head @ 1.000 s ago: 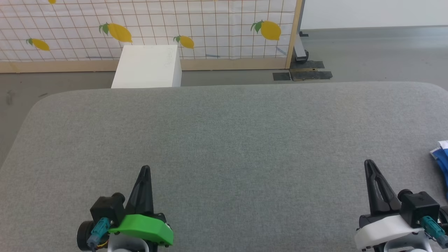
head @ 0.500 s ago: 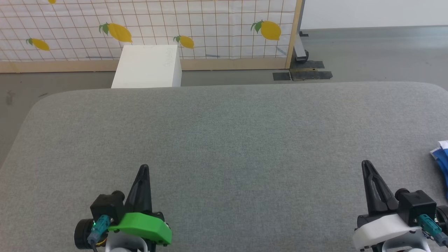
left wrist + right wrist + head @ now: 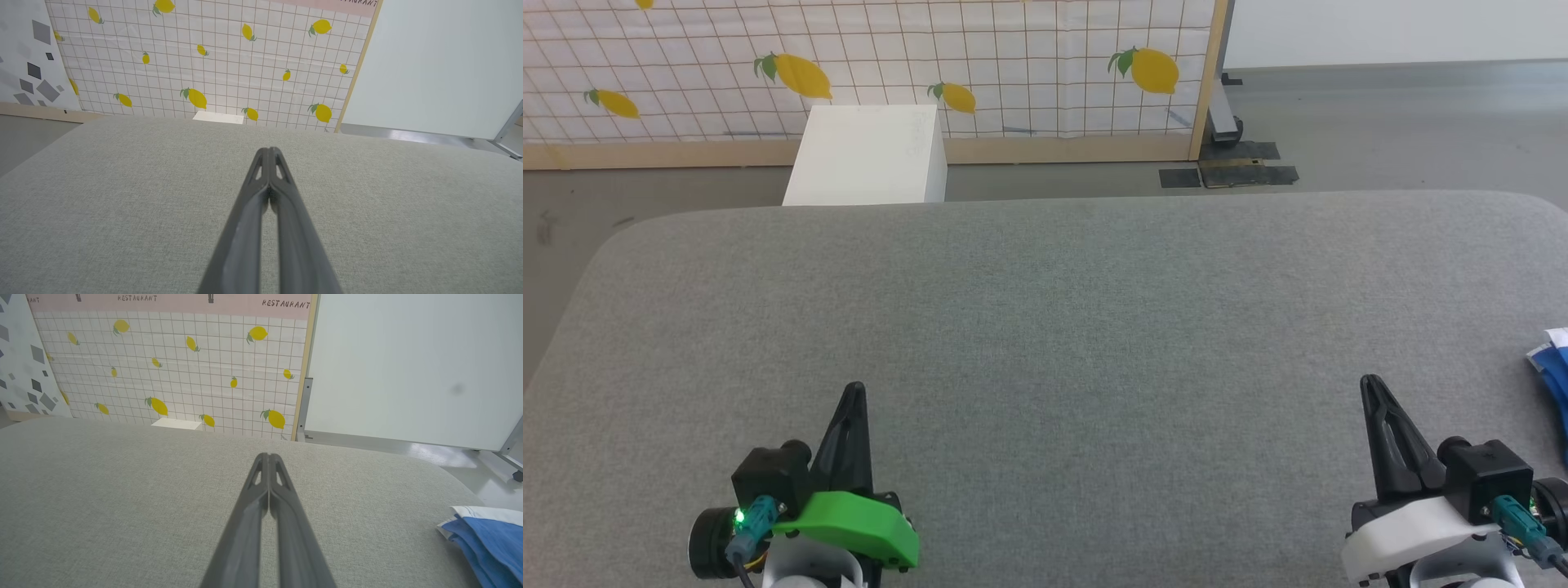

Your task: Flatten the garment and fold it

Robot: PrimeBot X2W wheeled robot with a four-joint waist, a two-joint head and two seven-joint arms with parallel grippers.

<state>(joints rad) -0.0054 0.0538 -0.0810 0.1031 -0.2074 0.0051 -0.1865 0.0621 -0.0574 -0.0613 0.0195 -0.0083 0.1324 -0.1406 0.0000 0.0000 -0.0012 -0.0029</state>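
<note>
The blue shorts [image 3: 1553,371] with white trim lie at the far right edge of the grey table, mostly cut off by the frame; in the right wrist view the shorts [image 3: 486,535] show as layered blue fabric at the lower right. My right gripper [image 3: 1370,384] is shut and empty, a short way left of the shorts. In its own view the right gripper [image 3: 268,457] has both fingers pressed together. My left gripper [image 3: 854,390] hovers at the table's near left, shut and empty, fingers together in the left wrist view [image 3: 268,151].
The grey fabric table [image 3: 1045,310] spreads across the view with rounded far corners. Beyond it stand a white box [image 3: 866,155], a lemon-print screen [image 3: 866,57] with a wooden frame, and grey floor [image 3: 1380,122].
Both grippers have barely moved. The shorts have not moved.
</note>
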